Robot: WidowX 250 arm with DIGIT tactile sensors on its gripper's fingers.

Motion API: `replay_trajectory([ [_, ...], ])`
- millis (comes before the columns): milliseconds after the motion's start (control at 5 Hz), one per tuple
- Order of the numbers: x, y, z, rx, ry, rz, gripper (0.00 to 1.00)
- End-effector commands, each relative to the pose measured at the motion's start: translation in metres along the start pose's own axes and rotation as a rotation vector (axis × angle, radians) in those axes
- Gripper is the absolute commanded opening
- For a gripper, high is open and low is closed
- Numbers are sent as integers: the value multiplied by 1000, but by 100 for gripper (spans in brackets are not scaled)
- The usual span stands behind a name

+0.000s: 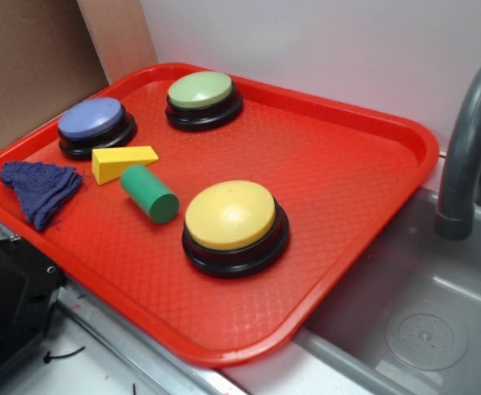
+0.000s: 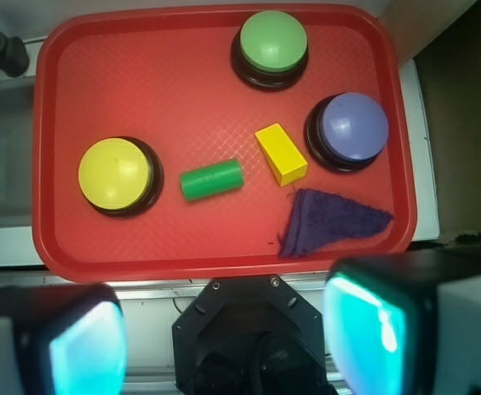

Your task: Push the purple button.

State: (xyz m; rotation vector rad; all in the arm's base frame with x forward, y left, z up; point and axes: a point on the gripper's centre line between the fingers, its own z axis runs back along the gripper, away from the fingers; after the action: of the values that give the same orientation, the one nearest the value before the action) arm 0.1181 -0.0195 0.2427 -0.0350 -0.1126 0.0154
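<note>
Claw (image 2: 224,337): seen closest in the wrist view, at the bottom edge. Its two fingers (image 2: 88,346) are spread wide apart and nothing is held between them. It is kept back from the tray, off its near edge.
Tray (image 1: 364,148): red, with a raised rim. All the small things are laid on it.
Purple button (image 1: 95,120): found by the middle of a short side of the tray, on a black base. Nothing is touching its top.
Yellow block (image 1: 123,161): a wedge, placed just beside the purple button.
Blue cloth (image 1: 39,188): folded into a triangle, near the tray edge, close to the block.
Green roll (image 1: 150,193): laid on its side between the block and the yellow button.
Yellow button (image 1: 231,216): the same size as the other buttons.
Green button (image 1: 201,90): pale, set by the far rim.
Sink (image 1: 422,321): grey, seen beside the tray, with a grey tap (image 1: 467,148).
</note>
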Motion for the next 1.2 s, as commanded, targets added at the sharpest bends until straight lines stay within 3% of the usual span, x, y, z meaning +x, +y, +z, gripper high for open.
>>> replay_trajectory([
  [0,0,0,0,0,0,0,100],
  [200,21,40,-26,25,-63,246,100],
  [400,33,71,-45,-11,-75,393,100],
  [800,63,116,-83,-39,-176,623,100],
  [1000,81,136,-111,31,-191,733,100],
])
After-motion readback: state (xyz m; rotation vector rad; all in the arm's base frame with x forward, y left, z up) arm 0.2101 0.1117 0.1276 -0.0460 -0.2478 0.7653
